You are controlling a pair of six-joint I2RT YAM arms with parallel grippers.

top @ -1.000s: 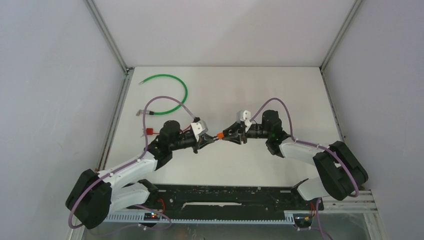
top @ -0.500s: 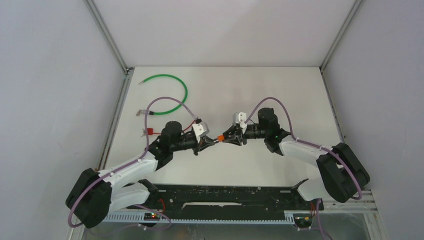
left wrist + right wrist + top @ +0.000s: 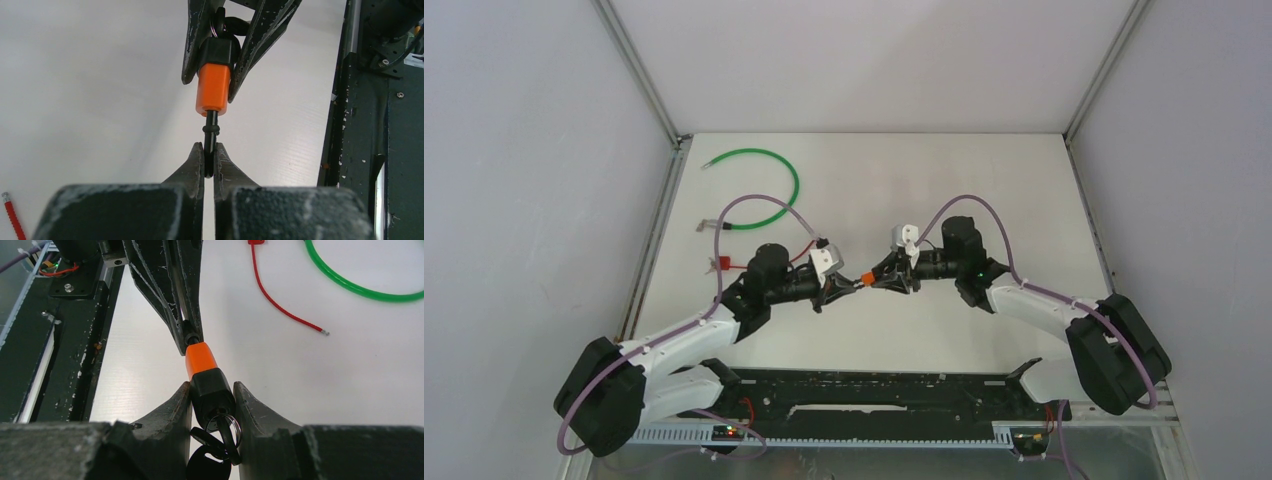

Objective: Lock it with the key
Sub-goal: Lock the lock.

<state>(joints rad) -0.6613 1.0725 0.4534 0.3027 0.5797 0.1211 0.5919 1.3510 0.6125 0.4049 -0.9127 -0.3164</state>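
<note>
**A:** Where is the lock?

**B:** It is off the bench point(image 3: 984, 190), held in the air over its middle, a little toward the near edge. The lock point(image 3: 214, 82) spans the gap between the two arms. The right jaws are closed on its black end. The left jaws are pinched shut on the thin black pin point(image 3: 210, 131) that comes out of the orange end.

**A:** And the key?

**B:** The key point(image 3: 202, 467) hangs with its ring point(image 3: 228, 429) at the back of the black end, between the right jaws. I cannot tell whether any blade sits in the keyhole.

**A:** How far along, then?

**B:** The pin looks only partly in the lock, so I judge the joining not yet done. The turn of the key, which is the locking itself, appears left to do, and neither arm is free for it.

**A:** What's the count?

**B:** One lock, one pin, and one ring with at least one dark key. A second key may hang behind it. One green cable point(image 3: 796, 183) lies toward the far left corner and one red cable point(image 3: 280, 305) near the left edge. Two arms.
</note>
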